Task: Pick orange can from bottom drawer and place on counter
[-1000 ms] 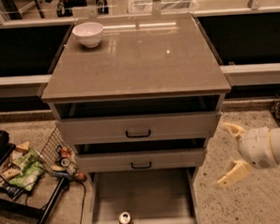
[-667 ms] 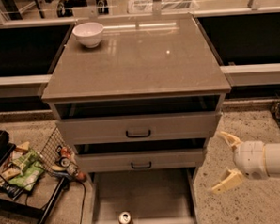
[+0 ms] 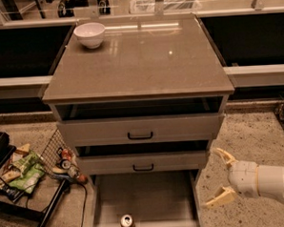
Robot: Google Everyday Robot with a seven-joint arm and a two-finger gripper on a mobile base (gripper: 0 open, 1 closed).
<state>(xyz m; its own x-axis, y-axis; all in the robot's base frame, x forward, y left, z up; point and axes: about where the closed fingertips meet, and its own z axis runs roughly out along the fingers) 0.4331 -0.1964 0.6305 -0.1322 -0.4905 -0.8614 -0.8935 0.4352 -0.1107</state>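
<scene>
- Lower than a moment ago, the gripper [image 3: 210,178] hangs right of the bottom drawer [image 3: 151,196], fingers spread wide and empty; its arm [image 3: 269,181] runs off the right edge.
- The orange can [image 3: 127,224] stands upright on the drawer floor near the front, at the lower border.
- The counter [image 3: 139,63] bears a white bowl [image 3: 90,34].

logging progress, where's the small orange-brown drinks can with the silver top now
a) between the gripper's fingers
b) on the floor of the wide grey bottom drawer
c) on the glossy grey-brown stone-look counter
b: the orange-brown can stands on the flat floor of the pulled-out bottom drawer, near its front edge, while the pale two-finger gripper is open and empty to the drawer's right.
</scene>
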